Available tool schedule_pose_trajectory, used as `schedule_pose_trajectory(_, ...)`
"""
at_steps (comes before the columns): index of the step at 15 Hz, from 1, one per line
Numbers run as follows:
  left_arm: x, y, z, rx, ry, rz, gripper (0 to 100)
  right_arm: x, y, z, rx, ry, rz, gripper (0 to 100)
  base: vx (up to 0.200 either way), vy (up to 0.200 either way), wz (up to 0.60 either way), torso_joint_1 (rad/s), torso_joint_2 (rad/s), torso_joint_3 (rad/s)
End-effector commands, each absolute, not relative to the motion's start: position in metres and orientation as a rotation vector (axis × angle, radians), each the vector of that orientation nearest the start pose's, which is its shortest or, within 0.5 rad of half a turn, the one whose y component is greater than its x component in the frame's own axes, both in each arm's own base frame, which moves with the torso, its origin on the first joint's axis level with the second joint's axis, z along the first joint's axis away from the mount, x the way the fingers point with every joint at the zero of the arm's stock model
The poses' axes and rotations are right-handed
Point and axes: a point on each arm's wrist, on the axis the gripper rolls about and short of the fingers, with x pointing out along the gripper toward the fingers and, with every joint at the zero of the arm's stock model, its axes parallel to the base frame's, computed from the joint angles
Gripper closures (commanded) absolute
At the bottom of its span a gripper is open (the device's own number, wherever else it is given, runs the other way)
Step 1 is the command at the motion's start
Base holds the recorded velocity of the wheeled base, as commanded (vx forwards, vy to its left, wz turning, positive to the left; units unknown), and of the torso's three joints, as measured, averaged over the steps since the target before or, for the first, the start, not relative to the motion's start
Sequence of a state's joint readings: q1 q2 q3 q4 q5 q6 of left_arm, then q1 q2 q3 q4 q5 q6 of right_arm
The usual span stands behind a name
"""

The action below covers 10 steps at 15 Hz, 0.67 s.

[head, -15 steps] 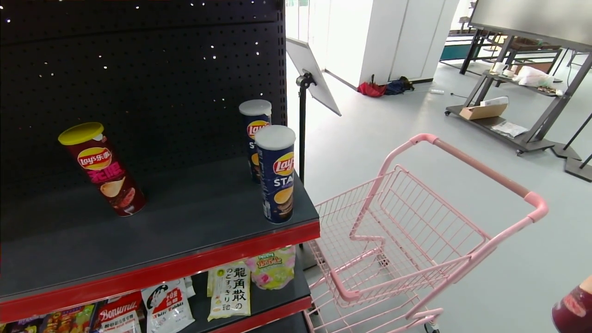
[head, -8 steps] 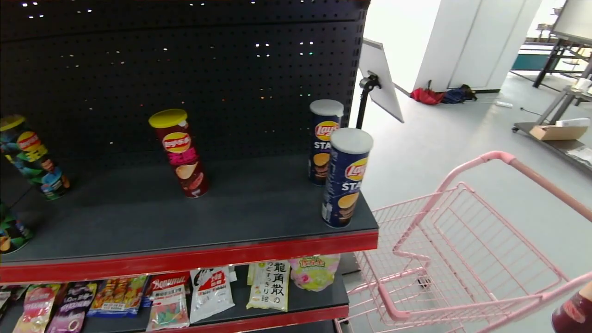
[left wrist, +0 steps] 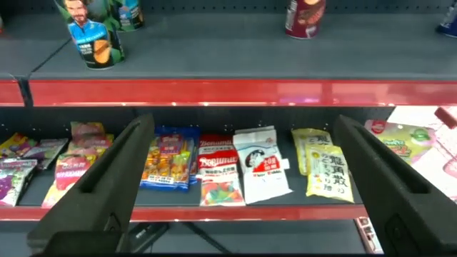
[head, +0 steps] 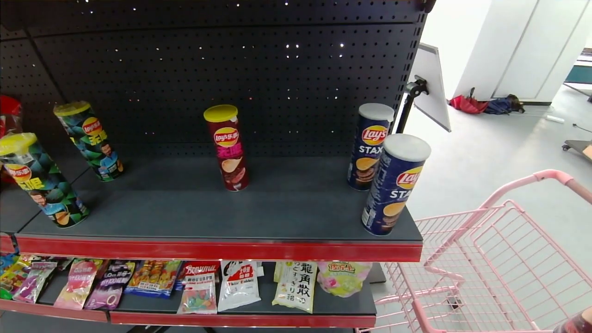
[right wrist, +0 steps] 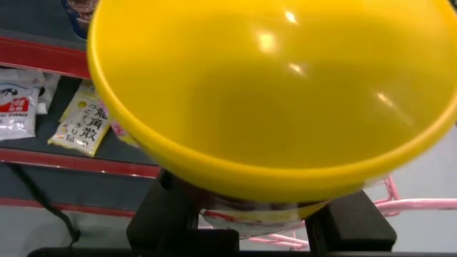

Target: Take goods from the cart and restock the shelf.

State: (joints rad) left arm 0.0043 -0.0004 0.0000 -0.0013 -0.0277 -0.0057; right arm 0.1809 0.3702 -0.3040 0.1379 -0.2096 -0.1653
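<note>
Right claw (right wrist: 257, 221) clamped on yellow-lidded can (right wrist: 271, 93), long axis pointing at wrist camera; head view has it in the lower right corner; shelf (head: 222, 217) gap lies up-left, between red can (head: 230, 148) and blue cans (head: 393, 185); left claw (left wrist: 243, 121) wide, empty.

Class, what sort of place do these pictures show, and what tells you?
Likely a shop aisle, perhaps a mock one: a pegboard-backed shelf holding chip cans, snack packets below, a pink shopping cart beside it.
</note>
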Motion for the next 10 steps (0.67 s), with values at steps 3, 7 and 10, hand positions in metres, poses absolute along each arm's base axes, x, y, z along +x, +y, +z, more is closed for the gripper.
schedule_pose_trajectory(3, -0.023, -0.001, 0.076, -0.006, -0.001, -0.023, 0, -0.018, -0.008, 0.135, -0.181, 0.106, -0.004, 100, 0.000, 0.200, 0.00, 0.007, 0.01, 0.001)
schedule_pose_trajectory(7, -0.023, -0.001, 0.076, -0.006, -0.001, -0.023, 0, -0.019, -0.008, 0.136, -0.160, 0.090, 0.017, 100, 0.000, 0.200, 0.00, -0.005, 0.00, -0.001)
schedule_pose_trajectory(10, -0.023, -0.001, 0.076, -0.006, -0.001, -0.023, 0, -0.025, -0.008, 0.125, -0.153, 0.067, 0.062, 100, 0.000, 0.200, 0.00, 0.001, 0.00, 0.004)
